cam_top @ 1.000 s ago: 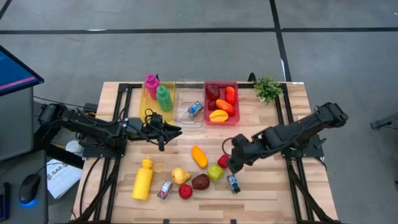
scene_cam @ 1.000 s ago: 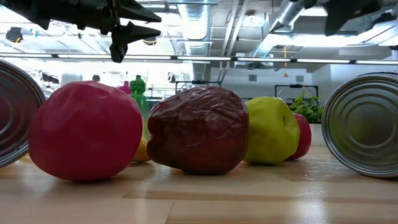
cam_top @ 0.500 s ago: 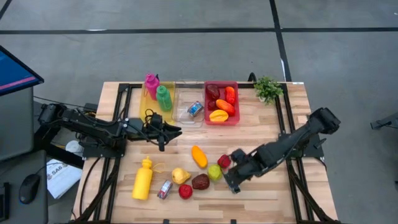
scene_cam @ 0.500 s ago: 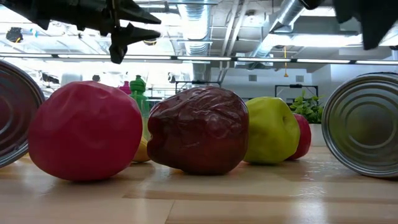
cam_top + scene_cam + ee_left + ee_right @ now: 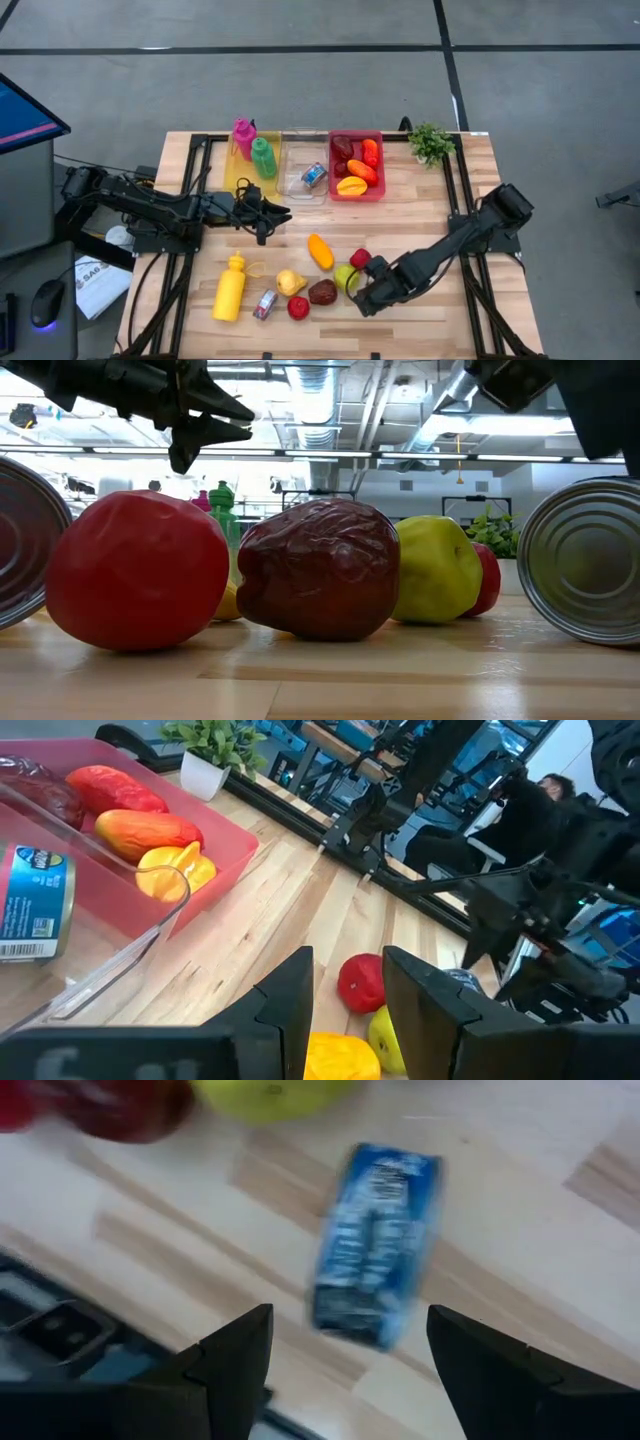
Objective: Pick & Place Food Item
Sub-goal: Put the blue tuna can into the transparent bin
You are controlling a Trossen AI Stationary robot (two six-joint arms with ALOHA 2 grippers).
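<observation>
The right gripper (image 5: 366,300), low and right of centre in the high view, hovers with jaws released over the blue-labelled can (image 5: 375,1248) lying on the table (image 5: 430,310). Higher, left of centre, the left gripper (image 5: 284,210) waits nearly clenched and empty, below the clear bin (image 5: 295,190).

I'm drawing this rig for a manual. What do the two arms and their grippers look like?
Both arms are dark, jointed segments with black cables looping along them. The left gripper ends in two short, tapered black fingers. The right gripper has two broad, flat, angular dark fingers. No markings are visible.
</observation>
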